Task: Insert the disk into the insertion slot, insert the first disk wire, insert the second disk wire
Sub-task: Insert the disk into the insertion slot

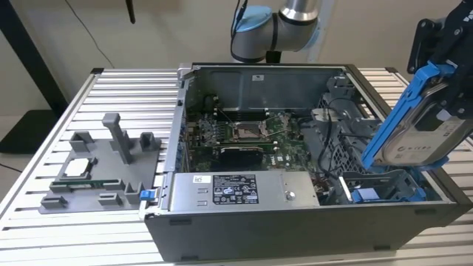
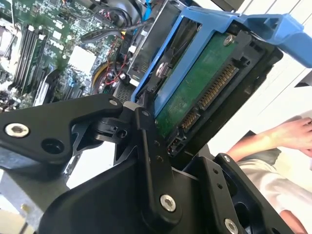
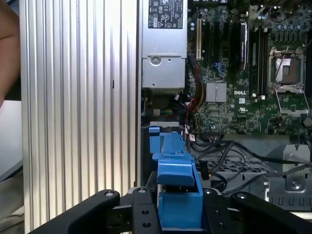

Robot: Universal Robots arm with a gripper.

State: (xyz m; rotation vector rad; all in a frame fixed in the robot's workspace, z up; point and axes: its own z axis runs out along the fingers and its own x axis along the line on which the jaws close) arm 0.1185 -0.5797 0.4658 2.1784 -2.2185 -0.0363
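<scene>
The pincer (image 3: 179, 204) pinches the disk (image 1: 417, 130), tilted above the insertion slot (image 1: 380, 185); I judge it needs squaring with the slot, clear of cables (image 3: 243, 153)

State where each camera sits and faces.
Exterior view: off the arm, looking down into the open computer case; arm shows.
First wrist view: on the wrist, looking past the gripper at the motherboard.
Second wrist view: on the wrist, facing the disk, green underside; gripper links show.
Both wrist views share the disk and motherboard.

Bright even light, glare on the table (image 3: 73, 97), soft shadows
</scene>
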